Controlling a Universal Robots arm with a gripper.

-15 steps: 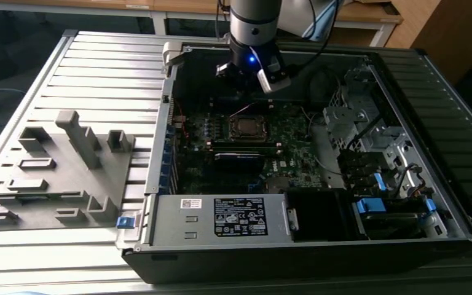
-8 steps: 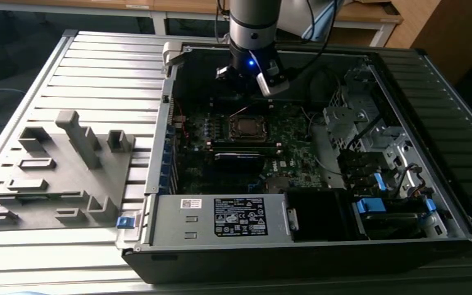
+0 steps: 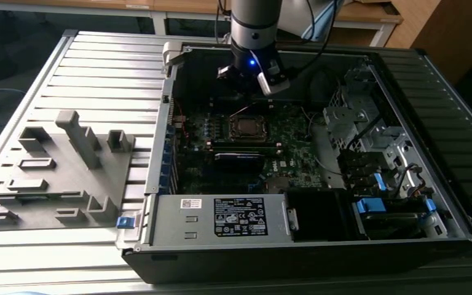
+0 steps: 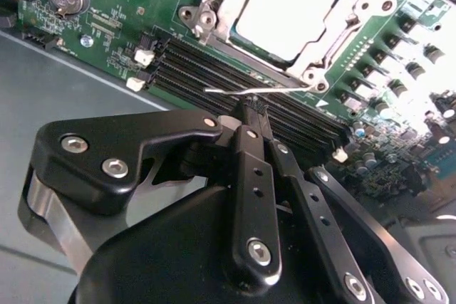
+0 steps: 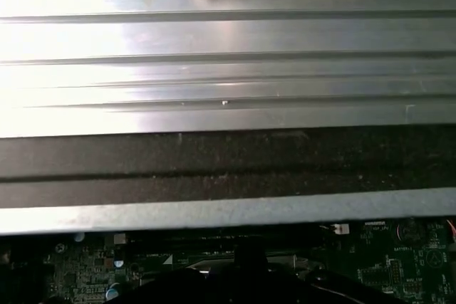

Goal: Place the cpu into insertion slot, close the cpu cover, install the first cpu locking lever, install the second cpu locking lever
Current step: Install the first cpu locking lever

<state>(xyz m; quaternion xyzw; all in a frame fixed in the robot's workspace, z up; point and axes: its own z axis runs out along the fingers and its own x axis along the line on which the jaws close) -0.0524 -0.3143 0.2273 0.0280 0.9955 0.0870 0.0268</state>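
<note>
- The fingers (image 4: 251, 154) are pressed together, black tip against black tip, and I see nothing held between them
- Right in front of their tips lies a thin silver locking lever (image 4: 221, 92), a bent bit of wire (it looks very close to the tips, but I cannot tell if they touch it)
- The lever's long line runs across the fingers, not along them, so it lies like a bar over the way they point
- Past the lever, farther from the fingers, is the cpu (image 4: 288, 8), a flat pale square sitting in its slot
- The cpu cover (image 4: 342, 33) is a shiny frame lying flat around the cpu, and the cpu's top shows through its window, so I judge the cover is down
- Under the lever, between the fingers and the cover, long black memory slots (image 4: 206, 69) run along the green board (image 4: 121, 5)
- In the exterior view the arm (image 3: 252, 24) hangs over the open computer case (image 3: 302, 258), which lies on the ribbed table (image 3: 96, 67)
- I judge the work is at the lever part, since the chip and the cover both look done
</note>
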